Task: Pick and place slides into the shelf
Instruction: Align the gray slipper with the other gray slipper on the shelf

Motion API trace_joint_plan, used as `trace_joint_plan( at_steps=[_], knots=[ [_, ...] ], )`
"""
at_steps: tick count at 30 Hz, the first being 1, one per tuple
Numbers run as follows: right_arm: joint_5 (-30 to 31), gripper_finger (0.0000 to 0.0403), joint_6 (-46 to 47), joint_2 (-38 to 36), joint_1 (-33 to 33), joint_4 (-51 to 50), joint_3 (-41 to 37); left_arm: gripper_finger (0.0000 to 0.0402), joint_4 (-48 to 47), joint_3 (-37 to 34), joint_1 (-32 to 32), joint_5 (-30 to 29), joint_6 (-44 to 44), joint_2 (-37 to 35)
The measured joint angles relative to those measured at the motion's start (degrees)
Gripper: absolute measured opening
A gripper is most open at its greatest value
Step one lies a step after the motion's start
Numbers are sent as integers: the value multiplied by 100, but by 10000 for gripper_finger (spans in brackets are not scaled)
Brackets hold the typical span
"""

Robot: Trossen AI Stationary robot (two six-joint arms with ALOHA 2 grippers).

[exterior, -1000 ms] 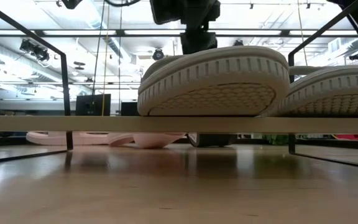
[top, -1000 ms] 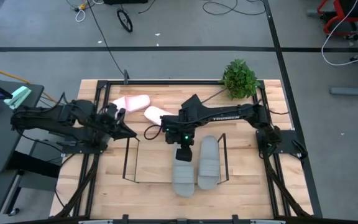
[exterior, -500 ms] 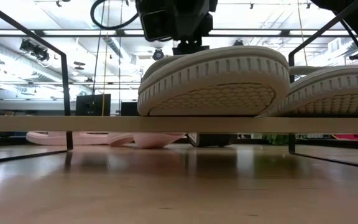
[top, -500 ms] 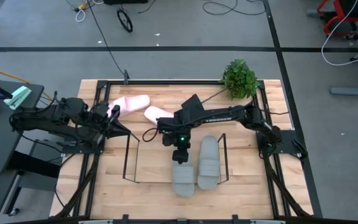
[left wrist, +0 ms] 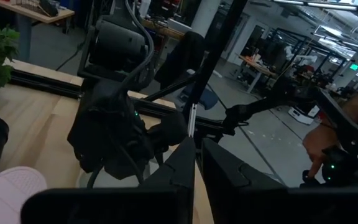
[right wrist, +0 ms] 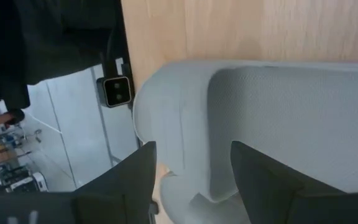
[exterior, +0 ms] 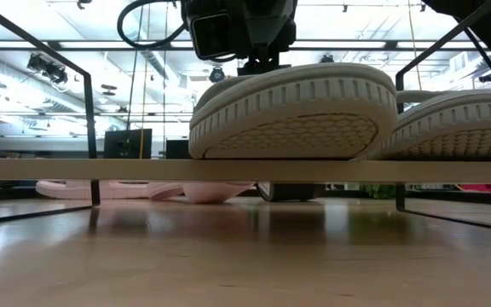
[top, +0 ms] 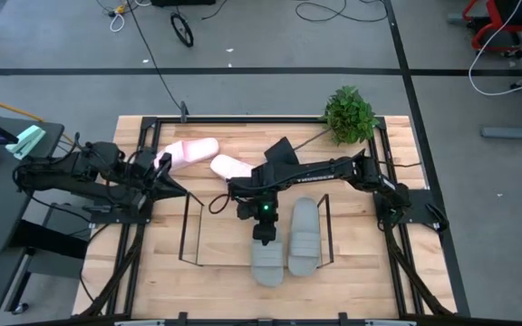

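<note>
Two grey slides lie side by side on the wire shelf (top: 188, 231): the left one (top: 265, 258) and the right one (top: 304, 237). In the low view their soles (exterior: 292, 115) rest on the shelf's bar (exterior: 245, 169). Two pale pink slides (top: 188, 149) (top: 229, 166) lie on the table beyond the shelf. My right gripper (top: 263, 232) hangs open right over the left grey slide's strap (right wrist: 191, 186). My left gripper (top: 164, 170) is shut and empty near the pink slides, at the table's left. My right gripper points down over the left grey slide, one finger (right wrist: 120, 183) on each side of its strap end. I cannot tell whether the fingers touch it. The slide lies flat on the shelf.
A green plant (top: 350, 113) in a dark pot lies tipped over, its leaves at the far right corner. Black rails (top: 243, 119) frame the table. The left half of the shelf holds nothing. A person's hand (left wrist: 325, 140) shows in the room beyond the table.
My right arm's wrist has swung toward the table's left, and the gripper has come down a little over the left grey slide, which has stayed still on the shelf. My left gripper has drawn back a little toward the table's left edge.
</note>
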Motion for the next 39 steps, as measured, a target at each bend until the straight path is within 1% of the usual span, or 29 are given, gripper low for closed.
trace_joint_plan(
  at_steps=[11,18,22,27,33,39],
  knots=[
    [19,213,40,0,64,-63,0,23,-32,0,0,0,-8,1],
    [22,213,57,0,206,-54,0,31,-32,0,0,0,-8,1],
    [278,213,54,0,255,3,-3,34,-32,0,0,0,-8,1],
    [453,213,115,-2,244,78,-3,27,-32,0,0,1,-12,1],
    [461,213,247,55,273,92,-7,21,-30,0,0,0,-54,1],
    [477,213,283,140,335,158,-9,29,-28,0,0,2,-94,1]
  ],
)
